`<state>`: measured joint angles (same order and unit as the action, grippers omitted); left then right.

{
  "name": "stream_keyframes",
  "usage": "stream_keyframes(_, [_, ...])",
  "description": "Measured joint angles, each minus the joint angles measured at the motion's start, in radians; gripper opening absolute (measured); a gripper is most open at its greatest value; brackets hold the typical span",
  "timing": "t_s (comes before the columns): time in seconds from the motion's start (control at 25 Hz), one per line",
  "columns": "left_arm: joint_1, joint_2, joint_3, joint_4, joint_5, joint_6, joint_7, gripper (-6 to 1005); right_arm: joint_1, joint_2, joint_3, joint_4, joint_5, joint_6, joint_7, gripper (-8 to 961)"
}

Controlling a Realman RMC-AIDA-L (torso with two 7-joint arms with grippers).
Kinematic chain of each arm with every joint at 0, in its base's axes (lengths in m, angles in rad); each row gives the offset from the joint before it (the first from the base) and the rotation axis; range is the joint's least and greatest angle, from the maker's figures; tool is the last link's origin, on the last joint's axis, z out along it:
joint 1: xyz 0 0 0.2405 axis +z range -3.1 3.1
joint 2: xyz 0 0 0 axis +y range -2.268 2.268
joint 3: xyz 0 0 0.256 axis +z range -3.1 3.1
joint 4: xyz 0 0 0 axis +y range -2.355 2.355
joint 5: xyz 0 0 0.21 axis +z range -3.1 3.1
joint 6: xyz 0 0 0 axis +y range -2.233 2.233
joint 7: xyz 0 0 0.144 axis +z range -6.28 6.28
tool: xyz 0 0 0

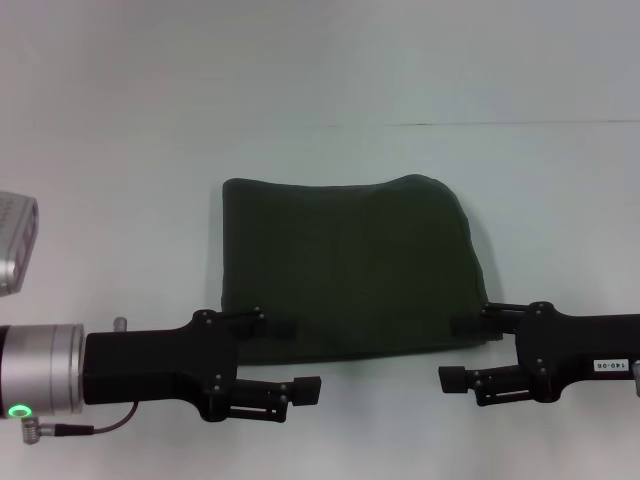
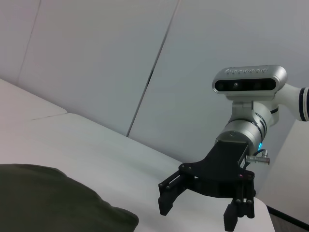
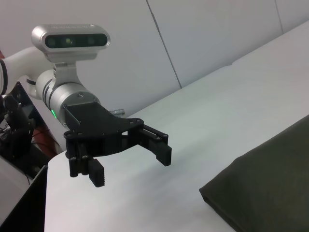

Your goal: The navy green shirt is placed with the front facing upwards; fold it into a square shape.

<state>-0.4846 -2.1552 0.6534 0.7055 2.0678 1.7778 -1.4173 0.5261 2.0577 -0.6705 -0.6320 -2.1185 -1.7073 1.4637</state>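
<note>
The navy green shirt [image 1: 345,270] lies folded into a rough square on the white table; its letters, collar and sleeves are hidden. My left gripper [image 1: 295,358] is open and empty at the shirt's near left corner. My right gripper [image 1: 457,352] is open and empty at the near right corner. In the left wrist view a corner of the shirt [image 2: 53,203] shows with the right gripper [image 2: 198,215] beyond it. In the right wrist view the shirt's corner [image 3: 270,188] shows with the left gripper [image 3: 130,165] beyond it. Both grippers hover above the table.
The white table [image 1: 330,80] stretches around the shirt, with a seam line across its far part. A grey camera housing [image 1: 15,240] shows at the left edge. Pale wall panels [image 2: 96,58] stand behind the table.
</note>
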Motion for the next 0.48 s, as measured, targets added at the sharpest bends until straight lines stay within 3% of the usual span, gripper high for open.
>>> stream_keyframes(0.48, [0.000,0.000,0.000,0.000,0.000,0.000,0.000,903,0.000,0.001,0.000,0.000,0.000,0.000,0.002,924])
